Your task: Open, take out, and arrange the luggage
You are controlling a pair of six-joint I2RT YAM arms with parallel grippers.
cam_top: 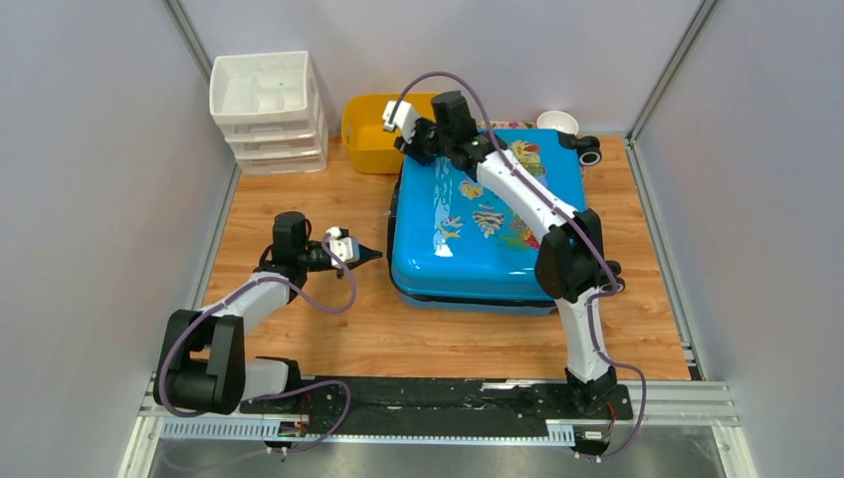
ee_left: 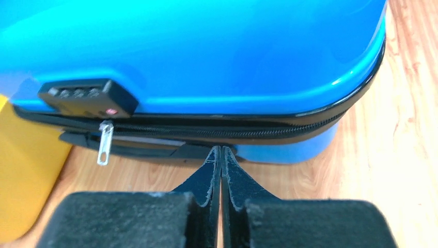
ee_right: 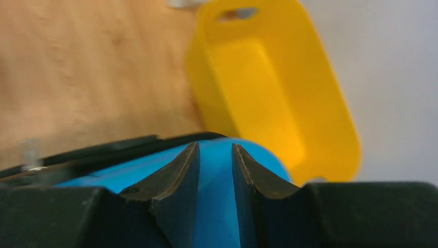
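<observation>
- The left gripper (ee_left: 221,155) has its two fingers pressed together with nothing between them. Its tips point at the zip seam on the side of the luggage (cam_top: 478,229), very near it, though I cannot tell whether they touch.
- Along that seam, to the left in the left wrist view, the zip pull (ee_left: 105,142) hangs down just under the combination lock (ee_left: 82,95). The gripper is well apart from the pull.
- The right gripper (ee_right: 215,155) has its fingers a narrow way apart, holding nothing. It hovers over the far left corner of the blue shell, with the yellow tub (ee_right: 274,93) just beyond.
- The luggage lies flat in the middle of the wooden table (cam_top: 299,329), lid up, wheels toward the right side, its far corner beside the tub.
- A white drawer unit (cam_top: 267,110) stands in the far left corner.
- By my judgement the task is at its very start. The zip teeth look closed along the visible side, the lid is down, and nothing has been taken out. Unzipping, lifting the lid, emptying and arranging are all left to do.
</observation>
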